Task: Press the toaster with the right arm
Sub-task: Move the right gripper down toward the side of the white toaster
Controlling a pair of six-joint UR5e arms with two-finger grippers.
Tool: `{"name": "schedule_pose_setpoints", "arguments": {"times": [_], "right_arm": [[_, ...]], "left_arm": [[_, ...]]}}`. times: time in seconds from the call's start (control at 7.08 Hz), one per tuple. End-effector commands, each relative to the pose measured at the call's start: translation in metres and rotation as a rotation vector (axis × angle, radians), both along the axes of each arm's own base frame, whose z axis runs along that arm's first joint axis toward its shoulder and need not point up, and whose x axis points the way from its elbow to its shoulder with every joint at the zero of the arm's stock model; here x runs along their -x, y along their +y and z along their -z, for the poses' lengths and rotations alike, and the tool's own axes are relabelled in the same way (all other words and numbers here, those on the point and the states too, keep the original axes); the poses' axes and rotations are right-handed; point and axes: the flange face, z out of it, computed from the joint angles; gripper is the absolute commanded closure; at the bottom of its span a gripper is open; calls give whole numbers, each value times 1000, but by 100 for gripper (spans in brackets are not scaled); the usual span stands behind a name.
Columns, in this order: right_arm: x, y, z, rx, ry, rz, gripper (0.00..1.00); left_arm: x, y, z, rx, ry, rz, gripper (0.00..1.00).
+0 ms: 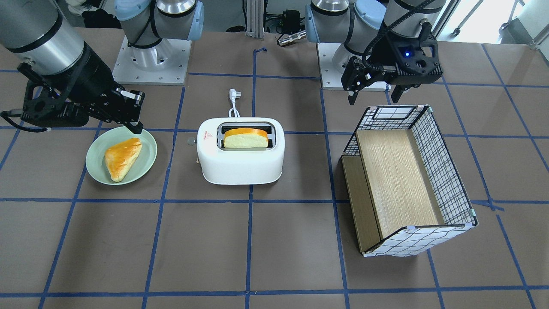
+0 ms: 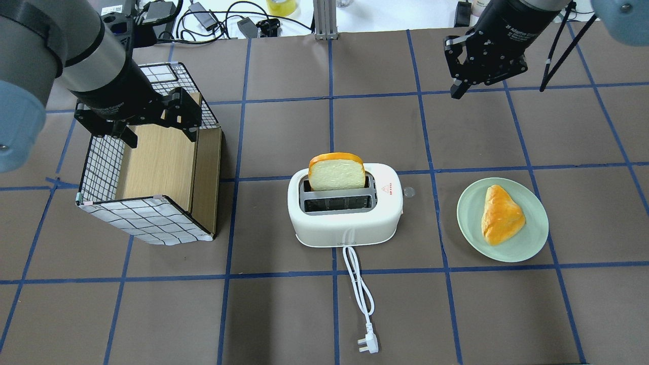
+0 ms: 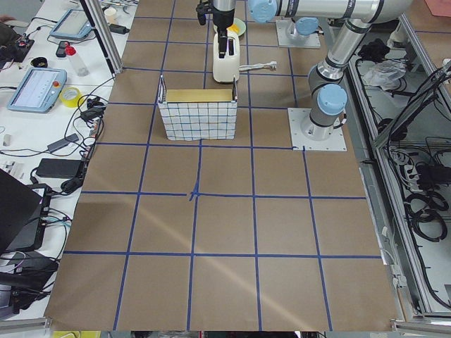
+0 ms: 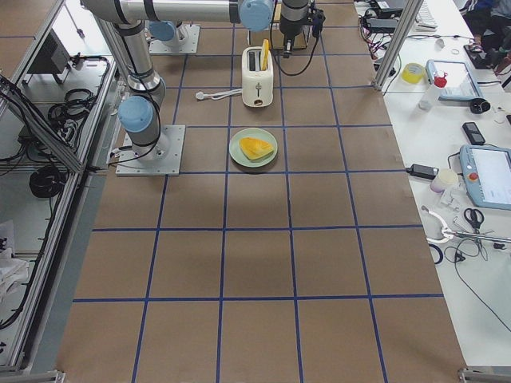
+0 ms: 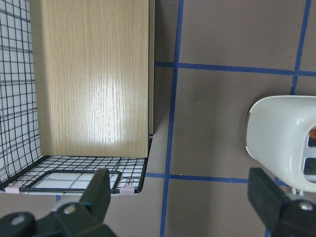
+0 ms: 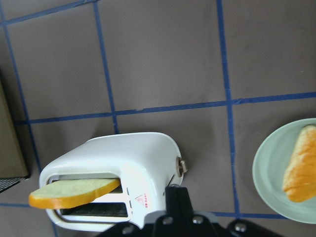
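the white toaster point(image 2: 345, 218) stands in the middle of the table point(image 2: 284, 314), between the checked box point(image 2: 147, 223) and the green plate point(image 2: 535, 238) with a bread bun point(image 2: 501, 214) on it. a slice of bread point(image 2: 336, 173) stands tall in the far slot, so i think the lever is up and not pushed down yet. the small lever knob point(image 2: 408, 192) sticks out of the toaster's end that faces the plate. the white cord point(image 2: 359, 289) runs away from the toaster toward the robot

the right arm point(image 2: 512, 25) is the one that has to do the job. the right gripper point(image 2: 455, 91) hangs in the air on the plate's side, well apart from the toaster, and it touches nothing. in its wrist view the two fingers are pressed together into one dark bar with nothing between them. the left gripper point(image 2: 159, 134) hangs over the checked box with its fingers spread wide, and it holds nothing

so this looks like the very start, the reaching step. next, i think the right arm must bring its closed tips right over the lever knob and then push straight down. the knob is small, so the tips need to land on it and not slide off the round side of the toaster
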Motion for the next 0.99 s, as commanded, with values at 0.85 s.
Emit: {"name": "schedule_pose_setpoints", "arguments": {"times": [0.85], "right_arm": [[26, 42, 126, 3, -497, -171, 100]], "left_arm": [[0, 0, 0, 0, 0, 0, 0]]}}
